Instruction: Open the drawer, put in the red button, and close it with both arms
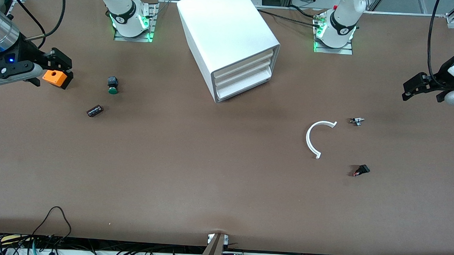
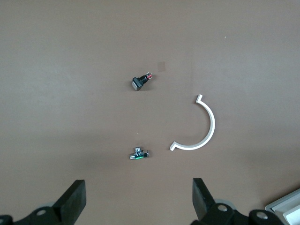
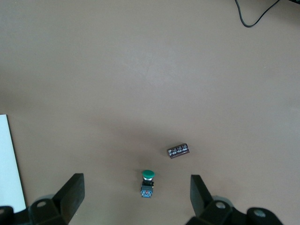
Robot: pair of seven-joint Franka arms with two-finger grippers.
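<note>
The brown table (image 1: 210, 179) carries a white cabinet (image 1: 230, 40) of three drawers near the edge where the arms' bases stand, between the two bases. All three drawers (image 1: 244, 77) sit flush and closed, their fronts turned toward the front camera and angled toward the left arm's end of the table.

The right gripper (image 1: 57, 70) hangs at the right arm's end, its fingers (image 3: 70, 192) spread wide and holding nothing. The left gripper (image 1: 411, 88) hangs at the left arm's end, fingers (image 2: 72, 197) likewise spread and holding nothing.

A white curved strip (image 1: 317, 136) lies toward the left arm's end. A green button (image 1: 112, 85) and a dark cylinder (image 1: 95, 110) lie toward the right arm's end.

The red button (image 1: 361, 170), a small dark piece with a red tip, lies on the table nearer the front camera than the strip, well apart from the cabinet. Its long axis runs slantwise, the red tip toward the front camera's edge. A small metal part (image 1: 357, 121) lies beside the strip.

With the button out on the table and the drawers shut, I judge the drawer needs opening. That calls for a gripper at a drawer front, pulling along the cabinet's slanted line.
</note>
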